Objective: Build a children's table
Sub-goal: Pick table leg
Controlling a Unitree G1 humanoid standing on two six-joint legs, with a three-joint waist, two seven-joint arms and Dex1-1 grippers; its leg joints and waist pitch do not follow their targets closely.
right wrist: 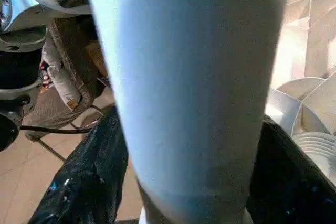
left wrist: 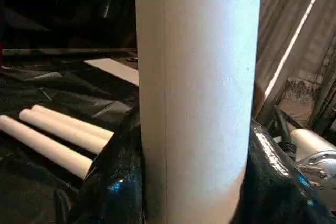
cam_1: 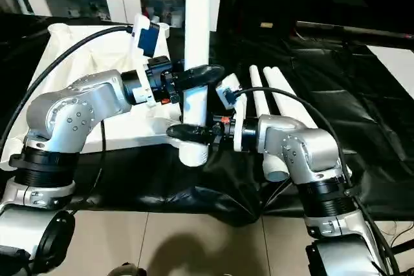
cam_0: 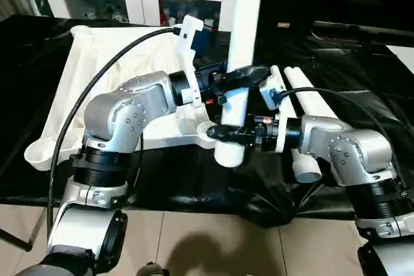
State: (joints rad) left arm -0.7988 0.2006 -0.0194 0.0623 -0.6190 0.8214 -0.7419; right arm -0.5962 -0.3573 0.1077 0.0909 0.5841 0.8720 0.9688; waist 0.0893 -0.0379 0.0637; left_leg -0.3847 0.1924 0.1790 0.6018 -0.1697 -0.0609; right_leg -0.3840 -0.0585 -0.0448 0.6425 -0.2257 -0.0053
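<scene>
Forearms are angling inward at frame centre: my left gripper (cam_0: 242, 75) and right gripper (cam_0: 226, 134) are both clamping the upright long white tapered tube leg (cam_0: 242, 37) over the white plastic square top (cam_0: 116, 50).

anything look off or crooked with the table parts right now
Nothing stands out. One leg is held upright in the air by the left gripper and right gripper. Spare legs lie parallel on the black sheet.
</scene>
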